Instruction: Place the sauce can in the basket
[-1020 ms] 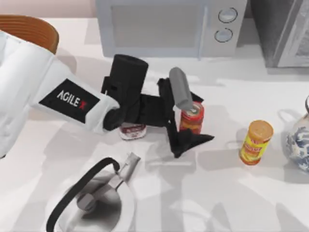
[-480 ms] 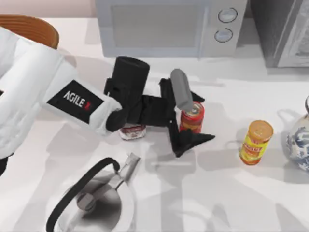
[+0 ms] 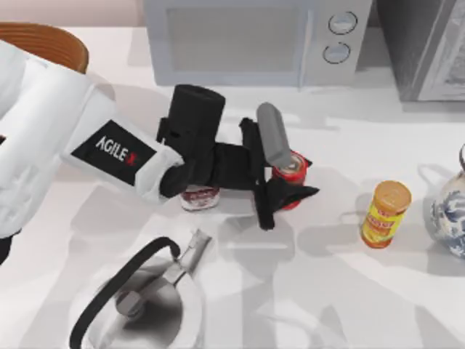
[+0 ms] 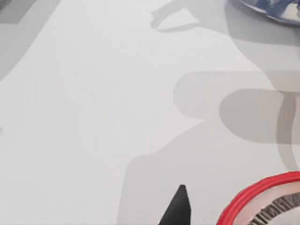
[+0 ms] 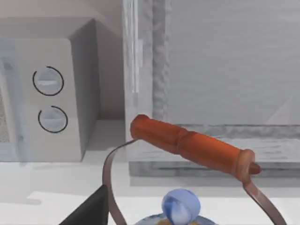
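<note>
The sauce can, red with a silvery top, stands upright at the middle of the table. My left gripper reaches in from the left and is shut on it, one black finger on its far side and the other on its near side. In the left wrist view the can's red rim sits beside a black fingertip. The tan basket lies at the table's far left corner, partly behind my left arm. A dark part of my right gripper shows in the right wrist view.
A dark red jar stands half under my left wrist. A yellow bottle stands right of the can, a blue-white teapot with an orange handle at the right edge. A kettle sits front left, a microwave behind.
The left gripper's black fingers have swung in against the sauce can, narrowing the jaws onto it. The can now looks slightly tilted. The arm has hardly shifted.
</note>
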`<state>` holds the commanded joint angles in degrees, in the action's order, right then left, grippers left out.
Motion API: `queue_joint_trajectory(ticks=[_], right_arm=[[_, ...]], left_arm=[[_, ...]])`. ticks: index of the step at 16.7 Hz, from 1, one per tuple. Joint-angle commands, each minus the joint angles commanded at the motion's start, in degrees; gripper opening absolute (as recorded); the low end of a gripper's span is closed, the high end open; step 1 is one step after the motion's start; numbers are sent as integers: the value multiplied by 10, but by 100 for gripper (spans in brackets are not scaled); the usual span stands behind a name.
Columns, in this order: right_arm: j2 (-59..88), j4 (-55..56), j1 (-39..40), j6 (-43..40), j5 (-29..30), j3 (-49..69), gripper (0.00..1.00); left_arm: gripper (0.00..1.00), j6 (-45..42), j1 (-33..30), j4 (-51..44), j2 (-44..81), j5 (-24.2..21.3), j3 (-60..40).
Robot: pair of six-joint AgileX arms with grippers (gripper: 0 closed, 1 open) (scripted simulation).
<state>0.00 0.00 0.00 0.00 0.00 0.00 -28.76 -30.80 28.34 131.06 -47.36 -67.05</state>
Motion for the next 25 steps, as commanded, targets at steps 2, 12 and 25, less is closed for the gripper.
queue_joint_trajectory(ticks=[2, 12, 25], right_arm=[[0, 0, 0, 0, 0, 0, 100], [0, 0, 0, 0, 0, 0, 100], [0, 0, 0, 0, 0, 0, 100]], left_arm=[[17, 0, 0, 0, 0, 0, 0], [0, 0, 0, 0, 0, 0, 0], [0, 87, 149, -217, -270, 237, -16]])
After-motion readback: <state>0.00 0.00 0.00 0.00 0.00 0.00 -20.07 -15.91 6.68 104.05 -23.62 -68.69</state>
